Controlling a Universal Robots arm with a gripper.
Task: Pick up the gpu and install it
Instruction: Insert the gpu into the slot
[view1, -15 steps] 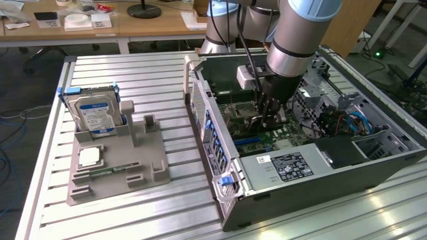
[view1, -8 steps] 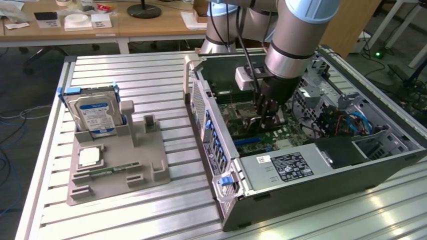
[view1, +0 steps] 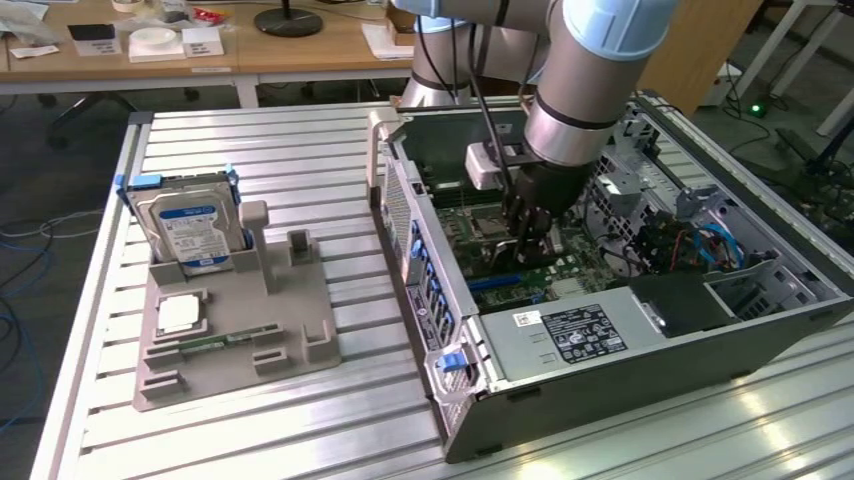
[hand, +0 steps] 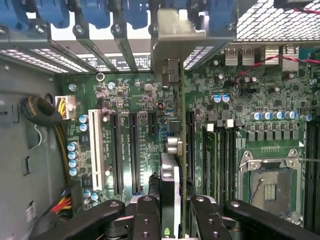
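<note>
Inside the case, gripper (hand: 172, 220) apparently clasps thin, edge-on gpu (hand: 172, 150).

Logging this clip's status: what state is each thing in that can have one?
hand: shut on the gpu, inside the case
gpu: held edge-on above the motherboard slots
computer case: side open
CPU socket: empty
hard drive: upright in gray holder
</note>
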